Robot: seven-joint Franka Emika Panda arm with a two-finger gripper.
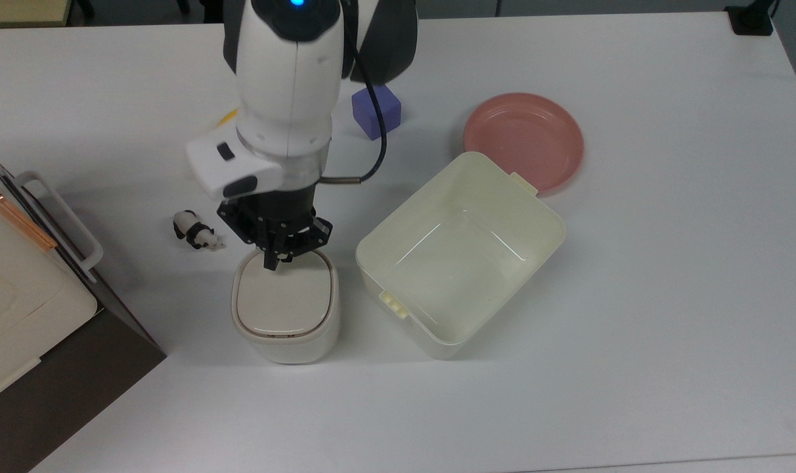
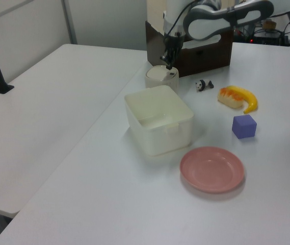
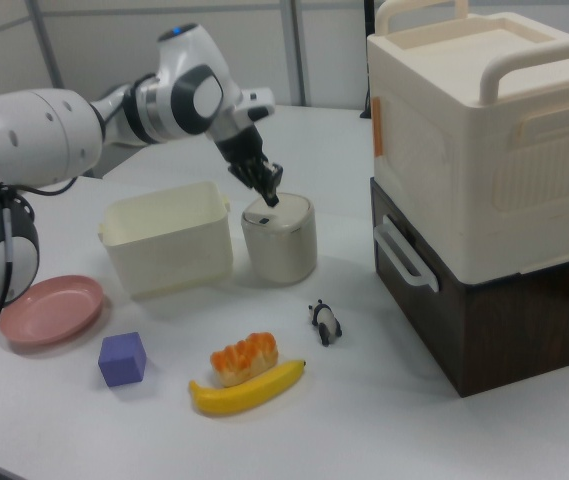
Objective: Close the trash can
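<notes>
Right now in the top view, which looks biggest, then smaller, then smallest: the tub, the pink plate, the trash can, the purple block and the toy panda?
1. Tub
2. Pink plate and trash can: they look about alike, so I won't rank them.
3. Purple block
4. Toy panda, the smallest.
</notes>
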